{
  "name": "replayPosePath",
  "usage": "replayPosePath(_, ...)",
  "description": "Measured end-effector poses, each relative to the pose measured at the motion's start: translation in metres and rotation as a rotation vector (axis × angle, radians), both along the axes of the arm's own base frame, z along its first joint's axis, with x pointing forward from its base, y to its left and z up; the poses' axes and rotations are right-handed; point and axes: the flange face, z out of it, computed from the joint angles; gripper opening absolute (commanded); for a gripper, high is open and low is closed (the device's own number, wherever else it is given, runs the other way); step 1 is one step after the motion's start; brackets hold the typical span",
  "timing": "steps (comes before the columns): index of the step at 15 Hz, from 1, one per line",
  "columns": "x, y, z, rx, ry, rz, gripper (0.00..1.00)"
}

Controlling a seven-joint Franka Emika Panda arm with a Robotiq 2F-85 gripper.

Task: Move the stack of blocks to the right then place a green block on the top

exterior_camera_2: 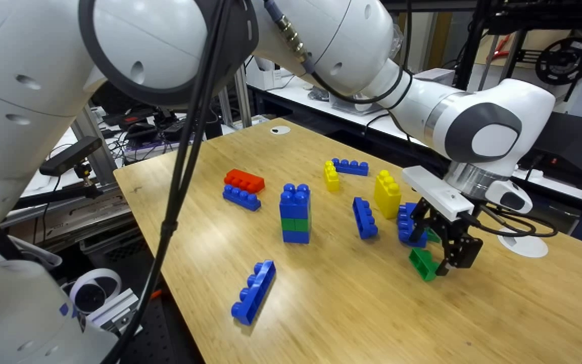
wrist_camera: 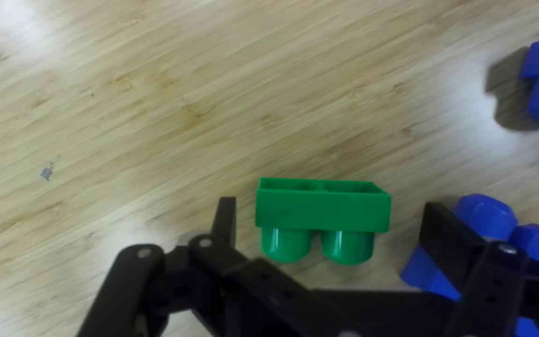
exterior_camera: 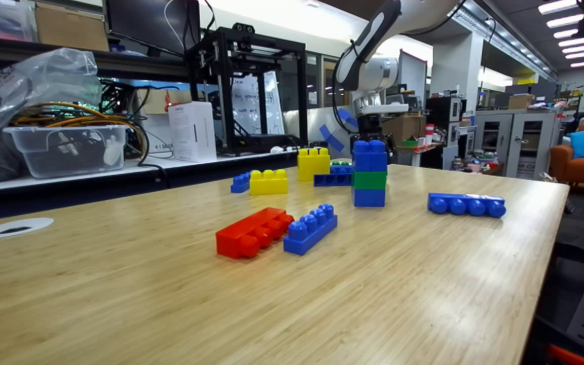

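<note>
A: How far along is it?

B: The stack [exterior_camera_2: 295, 215] stands upright on the tabletop [exterior_camera_2: 351, 303], blue over green over blue, well apart from the gripper [wrist_camera: 329, 206]. Its top studs are bare, so the last step isn't done.

A: And the move to the right?

B: Can't confirm that; nothing marks where the stack should end up. With the gripper down by the green block [wrist_camera: 323, 210], I'd guess that part is finished.

A: Is the green block held?

B: No. It lies on its side on the tabletop, between the fingers [wrist_camera: 226, 220], which are spread wide, with a gap at each end of it in the wrist view.

A: Anything in the way?

B: One finger overlaps a blue brick [wrist_camera: 485, 215] there; whether they touch, I can't tell.

A: So what's left?

B: Grip the green block, lift it, turn it studs up, carry it over and press it onto the stack. I'd expect the turning to be fiddly, since the studs point sideways.
</note>
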Motion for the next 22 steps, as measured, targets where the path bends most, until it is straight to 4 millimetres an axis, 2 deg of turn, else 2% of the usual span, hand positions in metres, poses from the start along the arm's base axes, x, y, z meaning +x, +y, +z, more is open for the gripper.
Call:
replayPosePath(6, 0.001, -0.006, -0.016, -0.009, 0.011, -0.036, 1.00)
replayPosePath(10, 0.010, -0.008, -0.014, -0.020, -0.006, -0.050, 1.00)
replayPosePath(11, 0.011, -0.008, -0.013, -0.023, -0.010, -0.053, 0.75)
replayPosePath(12, 0.013, -0.008, -0.012, -0.024, -0.014, -0.055, 0.74)
replayPosePath(17, 0.017, -0.010, -0.013, -0.026, -0.009, -0.064, 0.38)
replayPosePath(22, 0.015, -0.012, -0.012, -0.018, 0.016, -0.068, 0.38)
